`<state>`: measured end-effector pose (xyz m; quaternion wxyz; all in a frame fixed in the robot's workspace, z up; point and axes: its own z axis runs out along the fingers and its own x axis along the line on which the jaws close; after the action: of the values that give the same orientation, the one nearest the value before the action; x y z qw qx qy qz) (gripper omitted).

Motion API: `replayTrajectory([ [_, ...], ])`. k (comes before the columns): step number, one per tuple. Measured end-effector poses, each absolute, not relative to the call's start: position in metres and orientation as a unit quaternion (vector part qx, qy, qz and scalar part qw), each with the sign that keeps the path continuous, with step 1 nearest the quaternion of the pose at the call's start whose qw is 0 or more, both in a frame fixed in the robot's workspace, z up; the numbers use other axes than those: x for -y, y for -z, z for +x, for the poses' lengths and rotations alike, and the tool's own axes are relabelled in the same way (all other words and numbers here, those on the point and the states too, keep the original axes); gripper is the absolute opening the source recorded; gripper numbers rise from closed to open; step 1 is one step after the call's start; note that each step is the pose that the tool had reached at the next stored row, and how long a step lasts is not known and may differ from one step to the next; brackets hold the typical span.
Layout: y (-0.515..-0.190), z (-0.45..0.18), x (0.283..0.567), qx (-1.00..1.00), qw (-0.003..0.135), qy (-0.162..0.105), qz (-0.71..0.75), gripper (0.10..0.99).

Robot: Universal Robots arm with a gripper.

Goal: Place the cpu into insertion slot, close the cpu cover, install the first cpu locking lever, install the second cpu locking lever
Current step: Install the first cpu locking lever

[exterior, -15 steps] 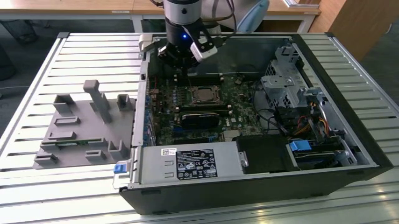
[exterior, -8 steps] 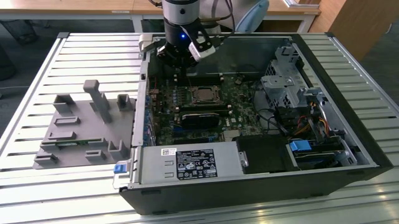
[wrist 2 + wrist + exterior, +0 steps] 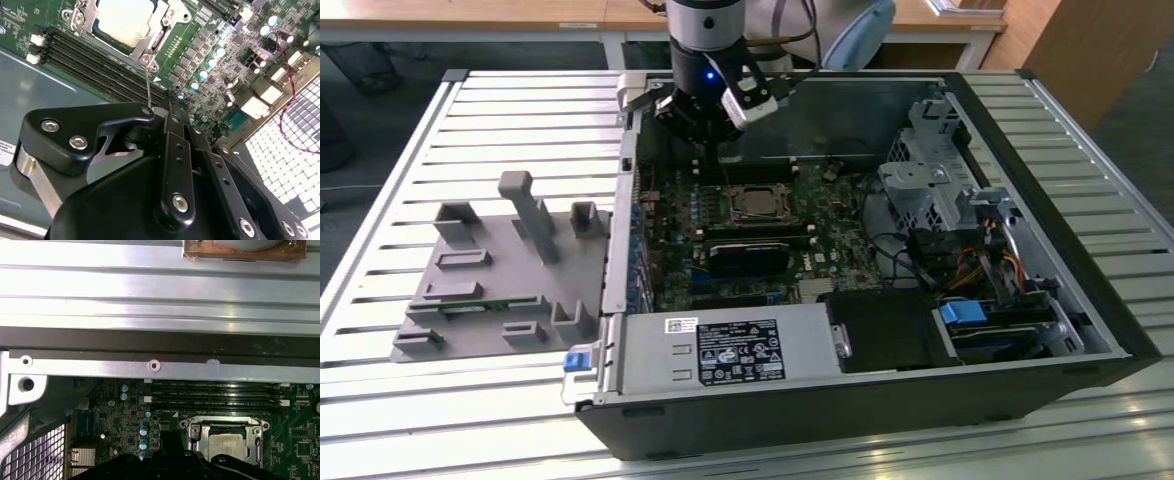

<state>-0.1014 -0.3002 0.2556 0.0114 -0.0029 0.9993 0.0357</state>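
Note:
The cpu (image 3: 122, 20) lies flat in the insertion slot (image 3: 75, 17) on the green board, its silver top facing up. The cpu cover (image 3: 159, 36) is down around it, framing the chip. A thin wire locking lever (image 3: 147, 82) stands up from the socket's corner, and its upper end meets the fingertips of my gripper (image 3: 162, 106), which is shut on it. In the exterior view my gripper (image 3: 710, 135) hangs just behind the cpu (image 3: 754, 204), inside the open computer case. The first wrist view has the cpu (image 3: 227, 446) under its cover (image 3: 195, 432).
Black memory slots (image 3: 215, 395) run beside the socket. The case wall (image 3: 150, 365) is close behind them. A drive cage (image 3: 927, 190) and cables stand at the exterior view's right. A grey fixture (image 3: 494, 270) rests on the slatted table at its left.

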Motion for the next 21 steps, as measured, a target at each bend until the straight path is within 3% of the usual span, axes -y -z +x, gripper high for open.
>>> replayTrajectory([
  [21, -0.25, -0.057, 0.293, -0.999, 0.011, -0.036, -0.003, 0.106],
])
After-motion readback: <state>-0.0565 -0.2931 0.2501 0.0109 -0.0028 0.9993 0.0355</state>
